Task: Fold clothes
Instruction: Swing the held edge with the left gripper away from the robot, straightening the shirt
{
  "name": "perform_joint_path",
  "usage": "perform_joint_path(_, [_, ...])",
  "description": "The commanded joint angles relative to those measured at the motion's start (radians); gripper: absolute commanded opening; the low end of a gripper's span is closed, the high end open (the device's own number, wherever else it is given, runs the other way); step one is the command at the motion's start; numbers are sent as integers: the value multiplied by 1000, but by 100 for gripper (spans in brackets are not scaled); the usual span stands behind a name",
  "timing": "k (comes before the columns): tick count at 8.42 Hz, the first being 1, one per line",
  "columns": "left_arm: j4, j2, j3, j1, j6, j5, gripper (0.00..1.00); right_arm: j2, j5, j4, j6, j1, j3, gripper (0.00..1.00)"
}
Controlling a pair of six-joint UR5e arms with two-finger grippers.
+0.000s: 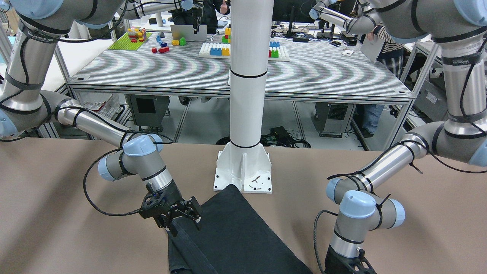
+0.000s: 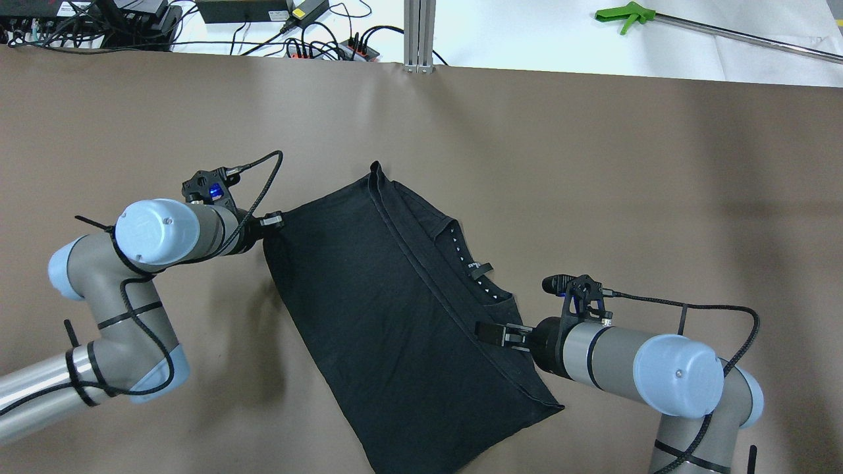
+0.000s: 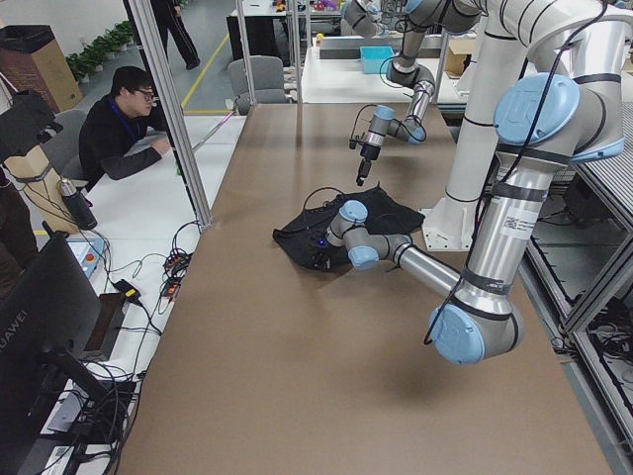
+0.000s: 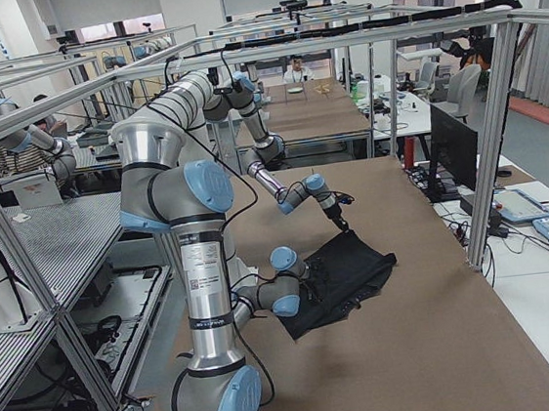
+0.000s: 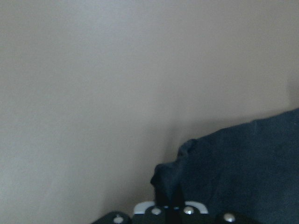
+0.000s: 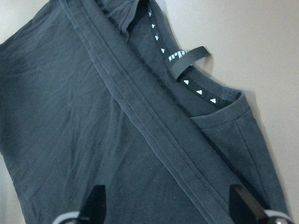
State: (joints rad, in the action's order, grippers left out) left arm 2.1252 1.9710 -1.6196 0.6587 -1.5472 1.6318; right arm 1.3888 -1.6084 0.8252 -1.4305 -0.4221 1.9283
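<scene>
The clothes are one black garment lying folded and slanted on the brown table. A hemmed edge crosses it, and the collar with white triangle tape and a hang loop shows on one side. My left gripper is low at the garment's left corner and is shut on a bunched bit of that fabric. My right gripper hovers open over the hemmed edge close to the collar, with both fingers spread wide and nothing between them. Seen from the front, that open gripper is over the garment.
The white pillar's base plate stands at the table's robot side, touching the garment's corner. Cables and power strips lie past the far table edge. A green-handled tool rests on a white surface beyond. A person sits beside the table.
</scene>
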Motion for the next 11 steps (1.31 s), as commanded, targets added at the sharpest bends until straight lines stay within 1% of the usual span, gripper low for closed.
perform_joint_path(1, [-25,215,230,68,4,-1,0,-1,2,3,-5,-1,0,93])
perform_joint_path(2, [-18,329,359,73,7,-7,0,-1,2,3,-5,-1,1,94])
perform_joint_path(3, [-13,430,448,71,9,-35,0,-1,2,5,-5,-4,1,94])
perform_joint_path(4, [-10,496,510,71,7,-43,0,2,4,5,-5,-7,1,94])
perform_joint_path(6, [-10,529,558,67,7,-107,0,3,8,35,-5,-7,1,94])
perform_joint_path(8, [-10,532,564,78,9,-110,0,3,7,38,-4,-4,0,94])
perform_joint_path(10, [-7,569,619,105,25,-109,0,-2,16,40,-5,-3,0,94])
perform_joint_path(11, [-2,569,625,111,25,-109,0,-2,21,43,-4,-4,-2,94])
